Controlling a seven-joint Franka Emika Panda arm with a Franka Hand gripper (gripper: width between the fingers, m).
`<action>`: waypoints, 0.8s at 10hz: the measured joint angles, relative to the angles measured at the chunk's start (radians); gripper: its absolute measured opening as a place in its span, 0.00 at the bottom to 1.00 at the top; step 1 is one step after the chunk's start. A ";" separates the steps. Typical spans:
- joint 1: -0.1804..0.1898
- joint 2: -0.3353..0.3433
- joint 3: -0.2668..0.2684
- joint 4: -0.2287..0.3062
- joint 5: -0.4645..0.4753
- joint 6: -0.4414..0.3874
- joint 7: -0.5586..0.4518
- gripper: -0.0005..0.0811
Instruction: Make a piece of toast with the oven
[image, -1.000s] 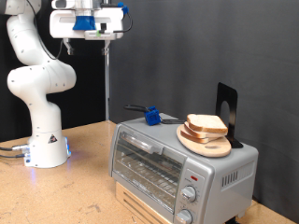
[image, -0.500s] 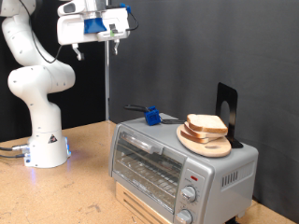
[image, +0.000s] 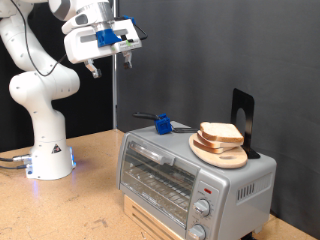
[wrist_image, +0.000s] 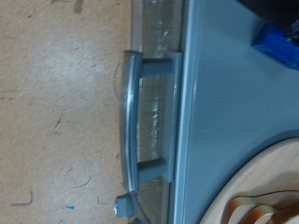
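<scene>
The claw (image: 110, 66) hangs high above the desk (image: 90, 200), toward the exterior view's top left, well apart from the toaster oven (image: 195, 180). Nothing is visible between its fingers. The fingers are spread.

The slices of toast (image: 220, 132) lie on a round wooden plate (image: 218, 151), which rests on the oven's top panel toward the exterior view's right. The oven's glass door (image: 160, 172) appears closed, with the wire rack visible behind it. The wrist view looks straight down on the door handle (wrist_image: 135, 121), so the step in hand is judged to be an approach to that handle.

To perform this step well:
- Keep the handle centred in the wrist view during descent.
- Align the fingers across the bar of the handle, not along it.
- Descend in front of the door, clear of the top panel.

Surrounding items and obstructions:
- A blue-and-black object (image: 160, 123), possibly a small tool, lies on the oven top toward the rear.
- A dark upright stand (image: 243, 120) sits behind the plate.
- Two round knobs (image: 203, 208) sit on the front panel beside the door.
- The plate rests near the front edge; contact would shift the toast.
</scene>
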 joint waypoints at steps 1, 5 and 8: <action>0.001 0.008 -0.019 0.006 0.040 -0.033 -0.005 0.99; 0.005 0.159 -0.092 0.054 0.083 -0.063 -0.042 0.99; 0.005 0.201 -0.094 0.075 0.096 -0.057 -0.058 0.99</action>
